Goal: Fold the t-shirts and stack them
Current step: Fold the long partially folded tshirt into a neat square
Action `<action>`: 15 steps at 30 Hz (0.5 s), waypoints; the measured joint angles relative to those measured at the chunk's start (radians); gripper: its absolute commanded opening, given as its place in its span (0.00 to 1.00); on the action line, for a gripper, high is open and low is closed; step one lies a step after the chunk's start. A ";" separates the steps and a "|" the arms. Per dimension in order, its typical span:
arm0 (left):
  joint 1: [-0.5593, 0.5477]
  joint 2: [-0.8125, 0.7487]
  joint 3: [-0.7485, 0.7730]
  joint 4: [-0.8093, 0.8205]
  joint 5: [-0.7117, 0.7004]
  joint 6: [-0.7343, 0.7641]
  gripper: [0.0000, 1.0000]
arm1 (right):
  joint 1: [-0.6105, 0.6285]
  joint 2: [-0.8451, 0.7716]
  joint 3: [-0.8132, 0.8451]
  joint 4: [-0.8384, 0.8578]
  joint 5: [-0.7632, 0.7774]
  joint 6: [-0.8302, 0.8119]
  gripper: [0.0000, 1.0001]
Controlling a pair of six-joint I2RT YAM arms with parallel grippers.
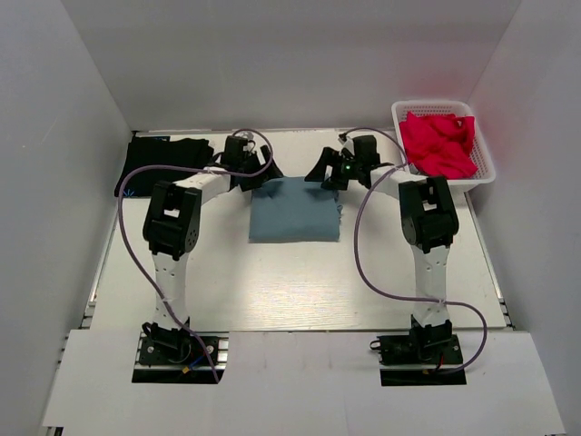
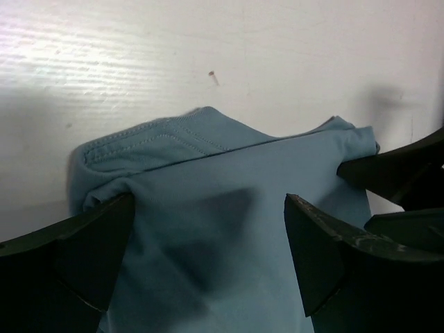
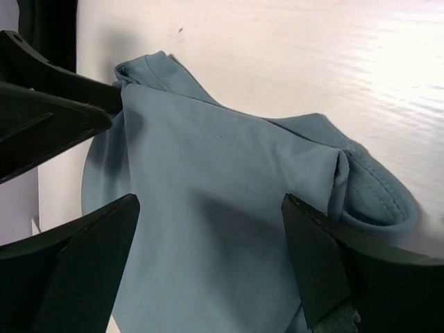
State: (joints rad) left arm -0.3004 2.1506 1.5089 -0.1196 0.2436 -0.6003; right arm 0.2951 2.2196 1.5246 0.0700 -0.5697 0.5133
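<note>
The blue-grey t-shirt lies folded into a rectangle in the middle of the table. My left gripper hangs open over its far left corner, with the cloth under its spread fingers. My right gripper hangs open over its far right corner, cloth between its fingers. Neither holds the shirt. The black t-shirt lies folded at the far left, with a small blue mark at its near edge.
A white basket at the far right holds crumpled red cloth. White walls enclose the table on three sides. Purple cables loop from both arms.
</note>
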 measured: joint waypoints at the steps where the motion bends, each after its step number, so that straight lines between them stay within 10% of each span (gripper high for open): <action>1: 0.002 0.019 0.017 0.002 0.001 0.001 1.00 | -0.007 0.006 0.006 0.010 0.007 0.004 0.90; 15: -0.008 -0.026 0.134 -0.149 -0.122 0.072 1.00 | 0.002 -0.093 0.002 -0.114 0.049 -0.083 0.90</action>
State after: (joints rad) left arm -0.3084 2.1246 1.6432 -0.2687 0.1219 -0.5278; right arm 0.2974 2.1265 1.5261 -0.0444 -0.5205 0.4305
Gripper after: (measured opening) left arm 0.995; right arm 0.900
